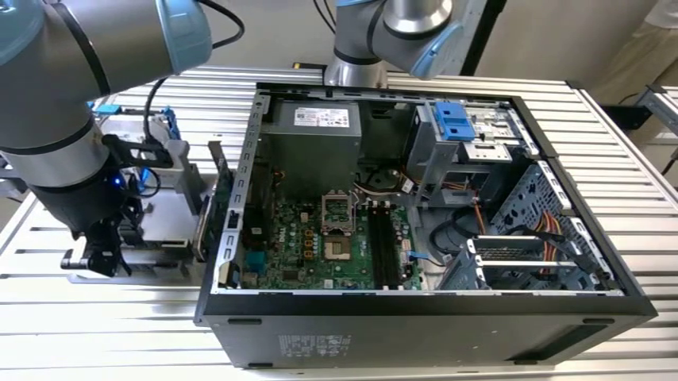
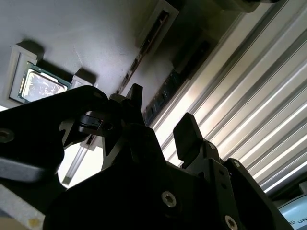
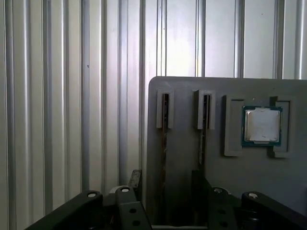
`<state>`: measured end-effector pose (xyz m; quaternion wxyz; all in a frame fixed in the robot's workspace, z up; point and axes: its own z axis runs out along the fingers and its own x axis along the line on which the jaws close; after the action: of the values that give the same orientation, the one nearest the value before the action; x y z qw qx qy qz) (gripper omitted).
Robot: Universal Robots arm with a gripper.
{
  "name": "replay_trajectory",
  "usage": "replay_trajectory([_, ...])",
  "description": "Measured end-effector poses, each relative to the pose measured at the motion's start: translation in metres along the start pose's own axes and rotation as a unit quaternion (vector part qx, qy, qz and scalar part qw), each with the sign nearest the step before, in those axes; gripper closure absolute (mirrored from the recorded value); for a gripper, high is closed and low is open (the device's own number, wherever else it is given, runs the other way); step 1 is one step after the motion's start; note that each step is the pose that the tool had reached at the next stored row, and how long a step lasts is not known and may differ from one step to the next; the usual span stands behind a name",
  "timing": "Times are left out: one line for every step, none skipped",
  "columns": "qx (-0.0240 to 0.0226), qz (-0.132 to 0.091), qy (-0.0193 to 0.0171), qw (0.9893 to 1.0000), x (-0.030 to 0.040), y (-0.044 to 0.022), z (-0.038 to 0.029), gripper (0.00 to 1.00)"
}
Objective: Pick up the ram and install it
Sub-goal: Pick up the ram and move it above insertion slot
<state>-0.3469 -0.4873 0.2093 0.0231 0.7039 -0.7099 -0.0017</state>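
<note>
One ram (image 2: 165, 91) lies slotted just beyond the hand's (image 2: 160, 108) spread fingers (image 2: 187, 136).

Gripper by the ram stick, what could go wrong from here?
The open gripper is lined up over the thin ram, which stands on edge in its tray slot. Closing off-centre could tilt or jam it. The neighbouring slot lies close to the gripper, which might catch there. A bump to the tray could perhaps shake the CPU chip out of its recess.
</note>
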Motion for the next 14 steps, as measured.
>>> replay_trajectory([0.0, 0.001, -0.0001, 1.0, 0.0, 0.0, 0.0009, 0.0])
replay_trajectory([-0.0001, 0.002, -0.0001, 1.0, -0.0001, 0.0, 0.0017, 0.0])
replay_trajectory([-0.0001, 0.004, -0.0001, 1.0, -0.0001, 0.0, 0.0025, 0.0])
replay_trajectory([-0.0001, 0.004, -0.0002, 1.0, -0.0001, -0.0001, 0.0034, 0.0])
replay_trajectory([-0.0002, 0.005, -0.0001, 1.0, -0.0001, -0.0001, 0.0041, 0.0])
replay_trajectory([-0.0002, 0.005, 0.0001, 1.0, -0.0001, -0.0001, 0.0048, 0.0])
replay_trajectory([-0.0002, 0.005, 0.0002, 1.0, -0.0001, -0.0002, 0.0055, 0.0])
replay_trajectory([-0.0002, 0.005, 0.0005, 1.0, -0.0001, -0.0003, 0.0062, 0.0])
replay_trajectory([-0.0001, 0.005, 0.0006, 1.0, -0.0001, -0.0003, 0.0069, 0.0])
replay_trajectory([-0.0002, 0.006, 0.0008, 1.0, -0.0001, -0.0002, 0.0074, 0.0])
replay_trajectory([-0.0002, 0.006, 0.001, 1.0, 0.0, -0.0002, 0.008, 0.0])
replay_trajectory([-0.0002, 0.006, 0.001, 1.0, 0.0001, -0.0002, 0.0087, 0.0])
replay_trajectory([-0.0002, 0.006, 0.0011, 1.0, 0.0002, -0.0003, 0.0094, 0.0])
replay_trajectory([-0.0002, 0.006, 0.0012, 1.0, 0.0002, -0.0003, 0.01, 0.0])
